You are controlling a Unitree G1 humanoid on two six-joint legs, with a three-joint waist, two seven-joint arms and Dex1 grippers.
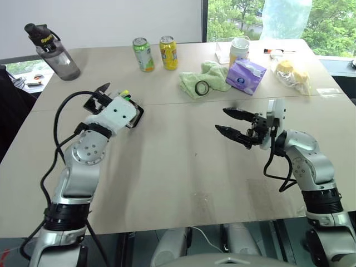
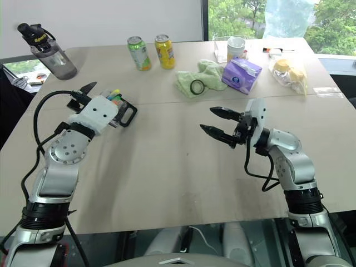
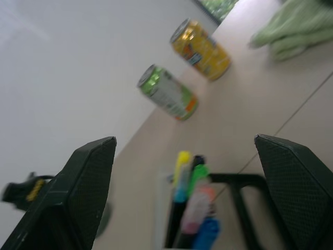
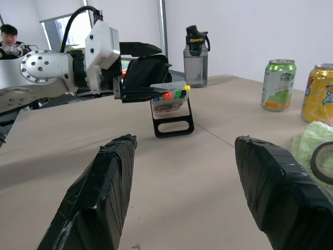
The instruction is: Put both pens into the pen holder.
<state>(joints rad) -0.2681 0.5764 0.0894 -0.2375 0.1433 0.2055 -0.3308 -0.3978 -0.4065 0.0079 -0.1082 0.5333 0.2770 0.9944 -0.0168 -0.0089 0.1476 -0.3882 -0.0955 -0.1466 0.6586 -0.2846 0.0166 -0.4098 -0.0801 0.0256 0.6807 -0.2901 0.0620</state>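
Note:
The pen holder (image 4: pixel 169 101), a small clear case on a black loop frame (image 2: pixel 129 115), stands on the table at the left. Coloured marker ends stick up from it. Among them are a pale pink one (image 3: pixel 196 208) and a blue one (image 3: pixel 208 232), next to yellow and green caps. I cannot tell which of these are the pens. My left gripper (image 3: pixel 184 139) is open, its two black fingers spread to either side of the holder's top, touching nothing. Over the middle-right of the table my right gripper (image 1: pixel 221 119) points left, open and empty.
A grey water bottle (image 1: pixel 55 53) stands at the far left. Two cans (image 1: pixel 143 54) (image 1: pixel 168 52), a green cloth (image 1: pixel 214 75) with a tape ring, a purple tissue pack (image 1: pixel 246 76), a cup (image 1: pixel 239 50) and a plastic bag (image 1: pixel 292 72) line the far side. A person (image 4: pixel 10 36) sits beyond the table.

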